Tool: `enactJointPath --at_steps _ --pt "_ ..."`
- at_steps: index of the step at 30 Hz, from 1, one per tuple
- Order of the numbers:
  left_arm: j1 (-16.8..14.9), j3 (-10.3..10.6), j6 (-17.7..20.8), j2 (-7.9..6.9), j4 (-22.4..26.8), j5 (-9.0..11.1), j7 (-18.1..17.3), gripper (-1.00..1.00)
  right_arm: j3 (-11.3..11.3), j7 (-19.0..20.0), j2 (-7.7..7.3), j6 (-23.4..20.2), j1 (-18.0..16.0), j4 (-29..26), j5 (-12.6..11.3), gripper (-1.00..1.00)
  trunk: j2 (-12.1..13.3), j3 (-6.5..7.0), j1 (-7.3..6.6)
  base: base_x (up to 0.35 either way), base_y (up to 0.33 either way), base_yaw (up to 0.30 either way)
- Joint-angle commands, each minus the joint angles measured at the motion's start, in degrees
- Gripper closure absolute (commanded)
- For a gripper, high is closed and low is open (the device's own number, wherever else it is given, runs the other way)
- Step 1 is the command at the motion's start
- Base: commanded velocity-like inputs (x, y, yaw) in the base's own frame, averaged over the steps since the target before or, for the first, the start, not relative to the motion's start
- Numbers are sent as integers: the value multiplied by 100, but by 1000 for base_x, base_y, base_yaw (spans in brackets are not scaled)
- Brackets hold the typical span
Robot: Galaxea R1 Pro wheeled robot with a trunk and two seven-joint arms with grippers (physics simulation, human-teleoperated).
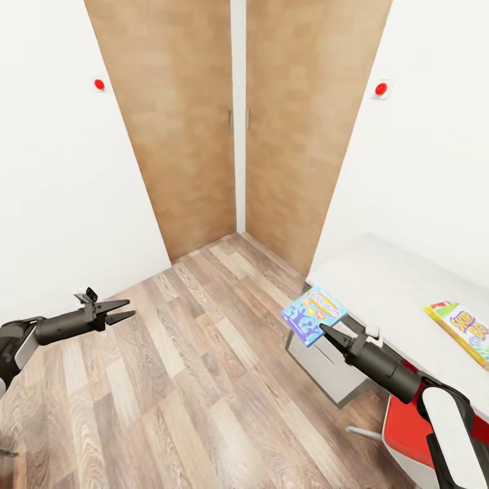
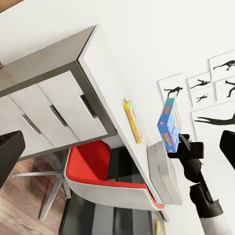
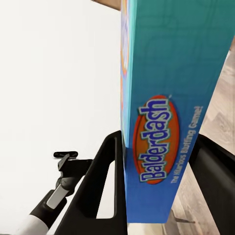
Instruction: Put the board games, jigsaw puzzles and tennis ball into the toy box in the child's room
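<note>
The right pincer (image 1: 324,331) is clenched on the small blue board game (image 1: 313,314), gripping it across its thickness near one end, so the box stands out beyond the fingers and hangs in the air just off the near corner of the tabletop (image 1: 380,278), above the wood floor (image 1: 190,380). In the right wrist view the narrow side of the box (image 3: 166,122) reads "Balderdash" in white-edged blue on an orange oval, with the two black fingers (image 3: 100,191) pressed flat on its broad faces; the lid face is a busy cartoon print in blue, yellow and orange. It looks like a stiff cardboard box, probably light, with smooth printed faces that could slip or swing in a grip this close to one end, so a hold nearer the middle of the long edges would likely be steadier. The left pincer (image 1: 125,310) hovers released and empty over the floor, well apart from the box. A yellow-green Skip-Bo game (image 1: 465,329) lies flat on the tabletop further along, and in the left wrist view the grey toy box (image 2: 164,171) sits on the same tabletop beyond it, with a red chair (image 2: 98,171) tucked underneath. The blue game is not yet over the bin.
</note>
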State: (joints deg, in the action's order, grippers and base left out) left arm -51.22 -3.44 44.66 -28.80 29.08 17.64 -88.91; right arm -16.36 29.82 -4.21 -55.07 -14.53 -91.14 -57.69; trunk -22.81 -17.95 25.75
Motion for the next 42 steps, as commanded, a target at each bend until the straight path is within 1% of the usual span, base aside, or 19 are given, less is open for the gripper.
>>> enactJointPath --at_steps 1,5,10,42 --pt "-2 1 61 -2 1 1 -21 -100 -8 37 3 -30 -6 0 20 100 -11 -17 3 0 0 -168" --pt "-2 2 61 -6 1 1 -25 -100 -1 51 7 -23 -6 0 14 100 -11 -31 3 0 0 -215" --pt "-2 2 61 -20 1 1 -29 -100 1 59 8 -21 -6 0 20 100 -11 -15 3 0 0 -257" --pt "-2 1 61 -27 1 -3 -30 -100 3 59 17 -9 -6 1 56 100 -11 190 3 0 0 -235"
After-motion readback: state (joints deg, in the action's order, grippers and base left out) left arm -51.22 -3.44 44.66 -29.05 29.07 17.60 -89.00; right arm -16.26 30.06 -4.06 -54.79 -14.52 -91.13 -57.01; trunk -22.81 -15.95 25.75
